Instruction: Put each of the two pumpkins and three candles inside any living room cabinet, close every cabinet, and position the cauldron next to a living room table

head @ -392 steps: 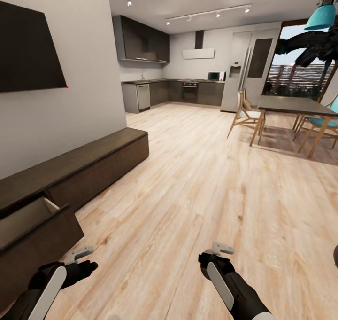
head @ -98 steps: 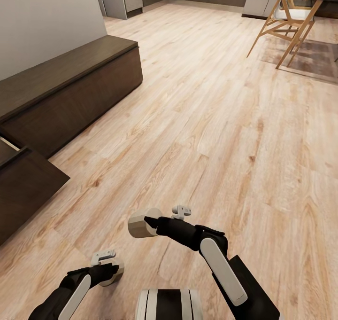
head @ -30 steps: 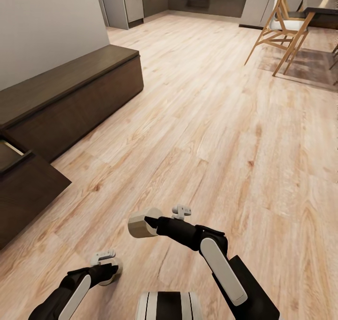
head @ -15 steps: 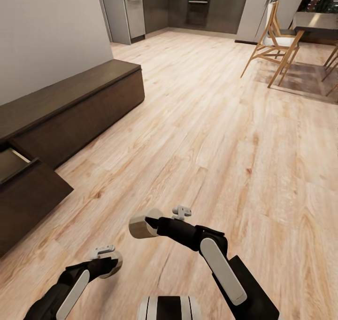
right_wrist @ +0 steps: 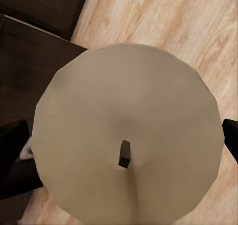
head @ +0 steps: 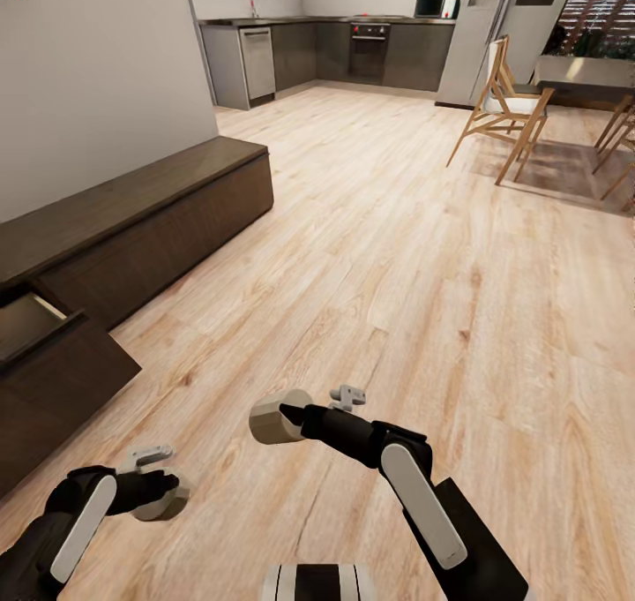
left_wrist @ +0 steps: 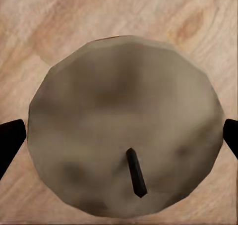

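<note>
I carry 2 candles: left gripper [head: 163, 495] clamps one [head: 169, 504], right gripper [head: 287, 417] clamps other [head: 272, 419]; both off floor, cabinet [head: 132, 230] drawer near left; stubby, rigid, probably slick; side grip suits.

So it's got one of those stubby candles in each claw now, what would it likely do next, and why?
Probably turn left toward the open drawer of the cabinet. The left gripper is shut on one candle, the right gripper on the other candle, both held over the wooden floor, and the drawer stands open off to the left, apart from both.
</note>
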You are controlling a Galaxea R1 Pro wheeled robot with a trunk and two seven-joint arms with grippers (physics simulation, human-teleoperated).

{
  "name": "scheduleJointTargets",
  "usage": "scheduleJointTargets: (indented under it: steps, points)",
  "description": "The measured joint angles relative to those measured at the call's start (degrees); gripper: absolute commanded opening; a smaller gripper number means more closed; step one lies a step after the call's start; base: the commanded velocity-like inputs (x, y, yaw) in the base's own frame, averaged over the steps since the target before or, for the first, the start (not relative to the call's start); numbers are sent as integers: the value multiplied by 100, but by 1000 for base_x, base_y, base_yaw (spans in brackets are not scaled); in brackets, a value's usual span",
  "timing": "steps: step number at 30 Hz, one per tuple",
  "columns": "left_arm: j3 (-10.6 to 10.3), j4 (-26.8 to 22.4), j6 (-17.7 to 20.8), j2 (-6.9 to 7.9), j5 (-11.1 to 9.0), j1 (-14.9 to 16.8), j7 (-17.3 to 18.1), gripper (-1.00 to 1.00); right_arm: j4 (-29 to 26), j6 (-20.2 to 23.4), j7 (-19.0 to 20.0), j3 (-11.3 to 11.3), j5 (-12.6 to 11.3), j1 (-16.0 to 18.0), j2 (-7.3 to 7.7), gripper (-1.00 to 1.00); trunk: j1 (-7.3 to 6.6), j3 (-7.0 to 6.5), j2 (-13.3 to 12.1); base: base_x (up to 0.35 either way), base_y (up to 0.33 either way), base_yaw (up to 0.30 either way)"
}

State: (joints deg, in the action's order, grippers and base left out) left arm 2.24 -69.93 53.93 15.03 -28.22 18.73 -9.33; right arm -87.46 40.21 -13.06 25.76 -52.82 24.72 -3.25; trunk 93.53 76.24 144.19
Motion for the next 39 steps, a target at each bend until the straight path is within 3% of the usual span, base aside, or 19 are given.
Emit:
scheduleJointTargets:
  steps: [2,5,9,11,13,17,29,30,31,33,34,39]
  points:
    - [216,-137,194,137,90,-14,-1,-100,0,14,-64,-3,9,-3,0,-100,-5,-44,-3,0,0,0]
    - [362,-263,261,228,13,-31,6,-100,1,104,-529,-5,44,-5,-1,-100,-13,-111,-7,0,0,0]
    - [400,-322,286,254,32,-37,5,-100,-8,447,-1811,3,97,-6,-23,-100,-23,-199,-12,0,0,0]
    - [386,-333,287,249,11,-37,5,-100,-14,463,-2238,8,45,-6,-33,-100,-28,-244,-15,0,0,0]
    - [358,-444,286,213,-11,-37,6,-100,-13,523,-2920,10,92,-7,-39,-100,-33,-288,-18,0,0,0]
    - [304,-679,287,170,-35,-38,10,-100,-33,492,-3724,18,21,-5,-19,-100,-44,-377,-23,0,0,0]
    - [156,-745,289,148,-59,-38,12,-100,-46,461,-3961,32,-15,-6,-23,-100,-74,-643,-39,0,0,0]
    - [40,-743,297,35,26,-40,14,-100,-46,429,-3959,37,-15,-6,-26,-100,-77,-664,-41,0,0,0]
    - [-35,-746,274,-29,-193,-39,15,-100,-44,422,-3956,37,-12,-7,-26,-100,-79,-687,-42,0,0,0]
    - [-134,-746,291,-114,0,-38,-1,-100,-45,404,-3953,38,-10,-5,-17,-100,-85,-731,-45,0,0,0]
    - [-222,-745,290,-149,-13,-39,-5,-100,-46,396,-3947,38,-10,-4,-9,-100,-87,-753,-46,0,0,0]
    - [-459,-746,295,-186,-50,-38,-15,-100,-37,384,-3944,39,-14,-5,-21,-100,-100,-864,-53,0,0,0]
